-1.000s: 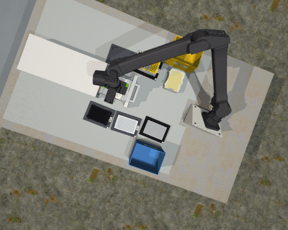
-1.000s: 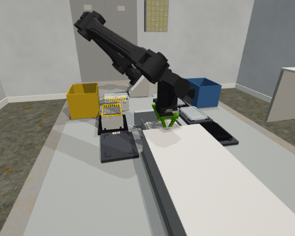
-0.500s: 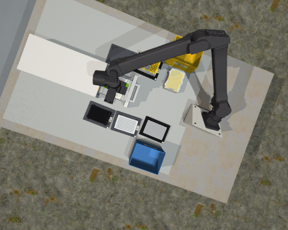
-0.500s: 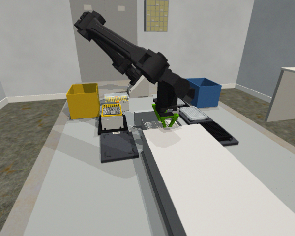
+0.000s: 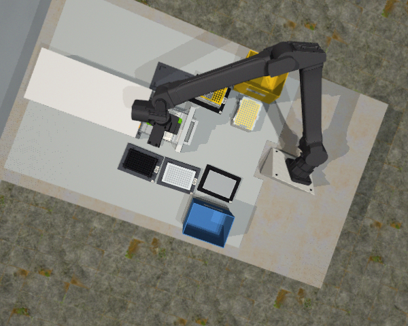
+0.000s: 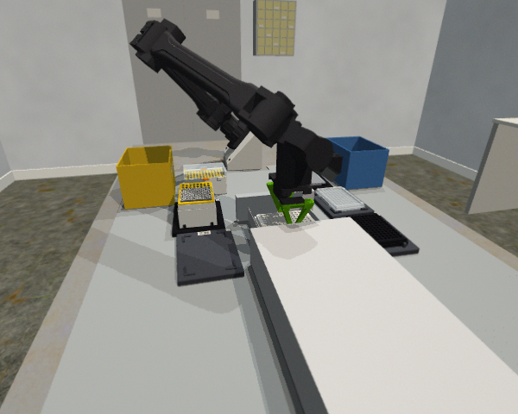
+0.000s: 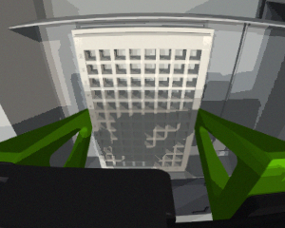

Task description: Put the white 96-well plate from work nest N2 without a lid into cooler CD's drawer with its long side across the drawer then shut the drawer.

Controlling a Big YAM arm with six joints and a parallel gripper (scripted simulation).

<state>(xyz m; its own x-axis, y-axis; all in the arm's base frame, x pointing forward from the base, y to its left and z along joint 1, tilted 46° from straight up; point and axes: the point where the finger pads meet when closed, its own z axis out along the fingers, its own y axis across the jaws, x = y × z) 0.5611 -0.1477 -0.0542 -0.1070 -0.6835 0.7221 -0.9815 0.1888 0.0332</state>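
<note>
The white 96-well plate [image 7: 142, 104] sits between my green fingers, without a lid and right way up. My gripper [image 7: 142, 115] is shut on it across its short width. In the overhead view the gripper [image 5: 162, 131] hangs over the open drawer [image 5: 179, 131] of the cooler CD [image 5: 81, 91], with the plate [image 5: 168, 136] low inside it. I cannot tell whether the plate touches the drawer's floor. In the front view the fingers [image 6: 290, 214] hold the plate [image 6: 273, 219] just ahead of the cooler's white top [image 6: 375, 311]. The bar handle [image 5: 190, 131] faces the arm's base.
An empty black-framed nest [image 5: 219, 182], a nest with a white plate [image 5: 177, 175] and one with a black plate [image 5: 139, 162] lie in a row. A blue bin [image 5: 207, 221], a yellow bin [image 5: 264, 82], a tip box [image 5: 213, 94] and a second tip box stand around.
</note>
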